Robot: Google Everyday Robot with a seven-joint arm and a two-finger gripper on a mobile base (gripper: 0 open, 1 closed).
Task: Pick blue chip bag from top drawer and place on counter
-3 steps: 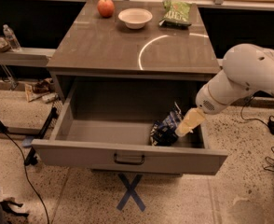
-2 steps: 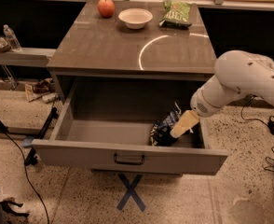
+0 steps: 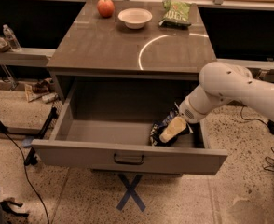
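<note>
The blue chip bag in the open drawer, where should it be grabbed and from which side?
Probably pinch the crumpled upper edge of the blue chip bag, coming from above: it lies low in the right front corner of the top drawer, with walls close on two sides. The end effector is down at the bag there.

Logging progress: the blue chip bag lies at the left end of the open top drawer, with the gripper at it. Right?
No. The camera view shows the blue chip bag at the right end of the open top drawer, with the gripper at it.
</note>
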